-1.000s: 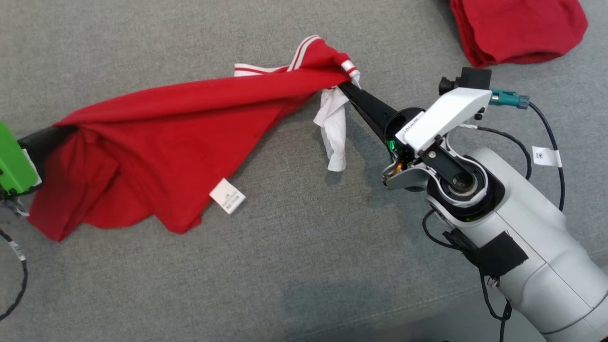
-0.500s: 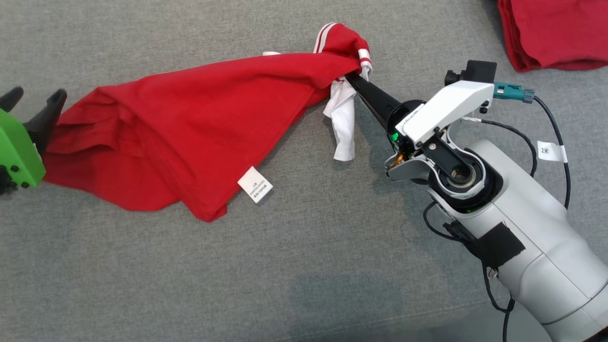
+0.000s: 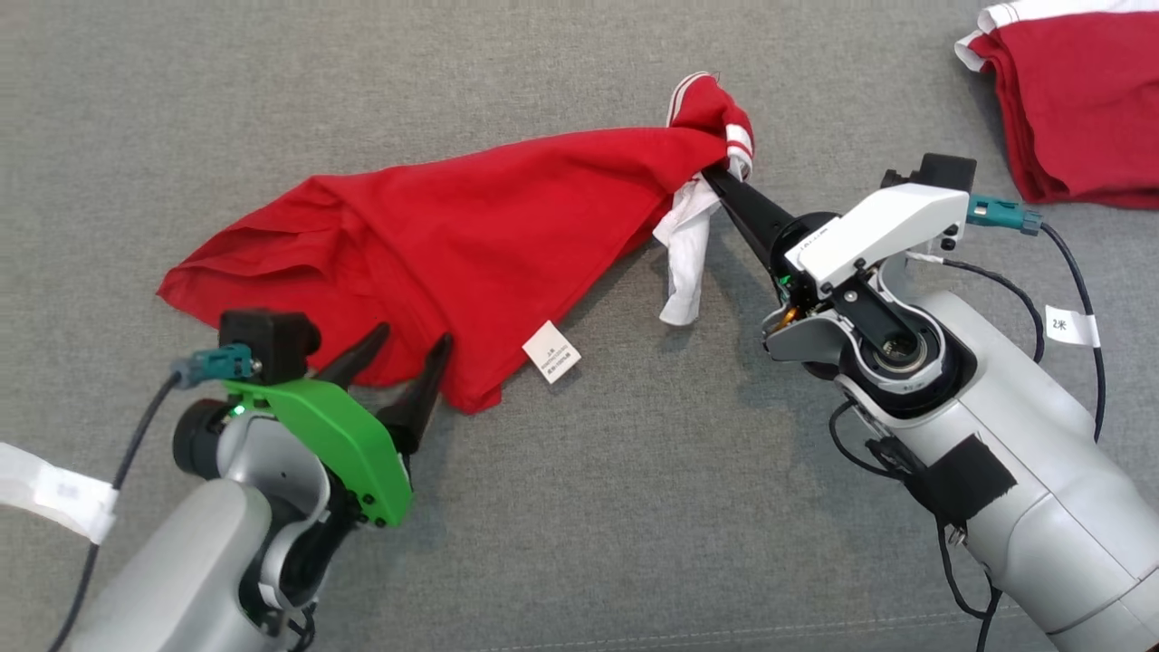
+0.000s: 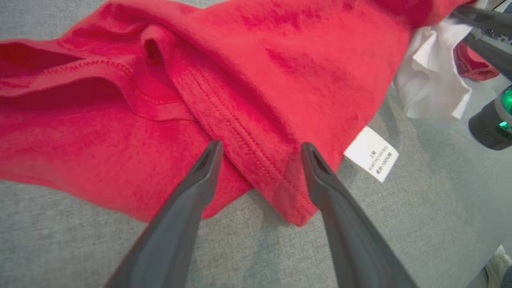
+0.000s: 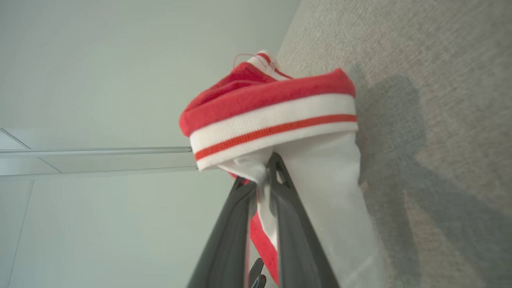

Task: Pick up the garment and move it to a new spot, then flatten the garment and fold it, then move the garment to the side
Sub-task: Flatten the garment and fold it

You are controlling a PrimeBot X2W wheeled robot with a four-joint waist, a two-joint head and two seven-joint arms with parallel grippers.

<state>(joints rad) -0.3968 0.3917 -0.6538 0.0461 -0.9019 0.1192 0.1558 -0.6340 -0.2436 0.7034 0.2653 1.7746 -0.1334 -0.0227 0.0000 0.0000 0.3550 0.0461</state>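
The red garment [image 3: 471, 226] lies crumpled on the grey surface, and its right end is lifted. My right gripper [image 3: 713, 175] is shut on that end, where a red-and-white striped band [image 5: 276, 120] and white fabric [image 3: 685, 263] bunch up. In the right wrist view the fingertips of my right gripper [image 5: 266, 172] pinch the white fabric. My left gripper [image 3: 412, 337] stands open at the garment's lower corner. In the left wrist view the stitched hem [image 4: 256, 160] lies between the spread tips of the left gripper [image 4: 261, 147], which hold nothing. A white care label [image 3: 550, 351] sticks out beside that corner.
A second red garment [image 3: 1077, 109] lies folded at the far right edge. The grey cloth surface [image 3: 634, 507] stretches in front of both arms. A cable with a white tag [image 3: 1068, 324] loops off my right arm, and another cable [image 3: 136, 444] trails from the left wrist.
My left gripper opened and let go of the garment's left end, which dropped to the surface, then moved to the lower corner by the label. The camera shifted. The right grip is unchanged.
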